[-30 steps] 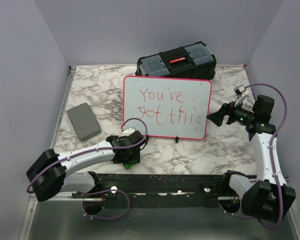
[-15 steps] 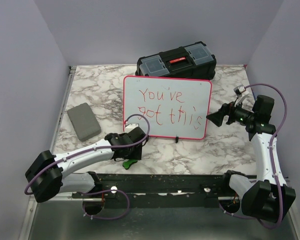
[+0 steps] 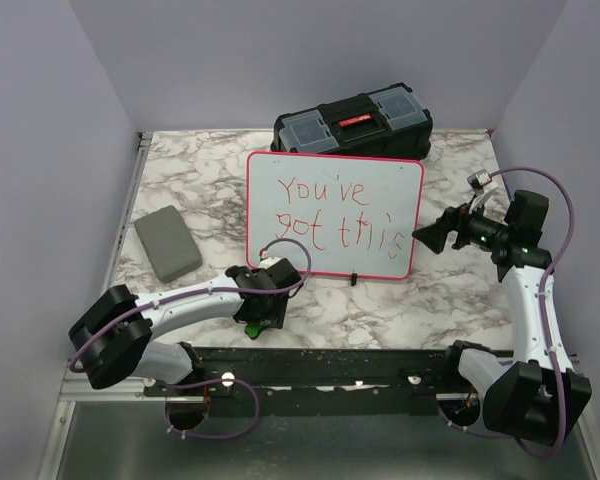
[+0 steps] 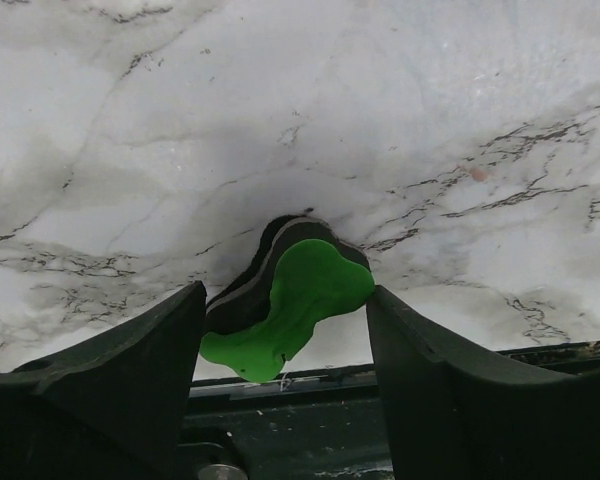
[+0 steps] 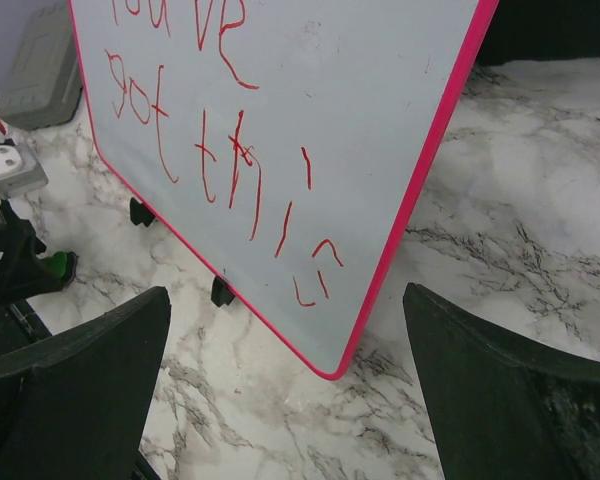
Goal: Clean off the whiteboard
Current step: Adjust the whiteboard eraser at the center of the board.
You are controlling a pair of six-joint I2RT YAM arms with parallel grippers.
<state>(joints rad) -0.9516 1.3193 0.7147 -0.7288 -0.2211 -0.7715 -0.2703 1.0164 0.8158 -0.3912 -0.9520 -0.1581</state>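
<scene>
The whiteboard (image 3: 335, 215) stands upright mid-table on small black feet, pink-red rim, with "you've got this" in red handwriting. Its lower right corner fills the right wrist view (image 5: 310, 100). A green-and-black eraser (image 4: 300, 290) lies on the marble near the front edge, below the board's left corner (image 3: 253, 328). My left gripper (image 3: 260, 318) is down over it, and in the left wrist view (image 4: 285, 300) both fingers touch the eraser's ends. My right gripper (image 3: 420, 238) hovers wide open just right of the board's lower right corner (image 5: 285, 295), holding nothing.
A black toolbox (image 3: 352, 122) stands behind the board at the back. A small grey flat pad (image 3: 167, 241) lies on the left of the table. The table's dark front rail (image 4: 310, 400) runs just in front of the eraser.
The left arm has swung its wrist a little to the right around the eraser, which stays in place. The right arm and the board have not moved.
</scene>
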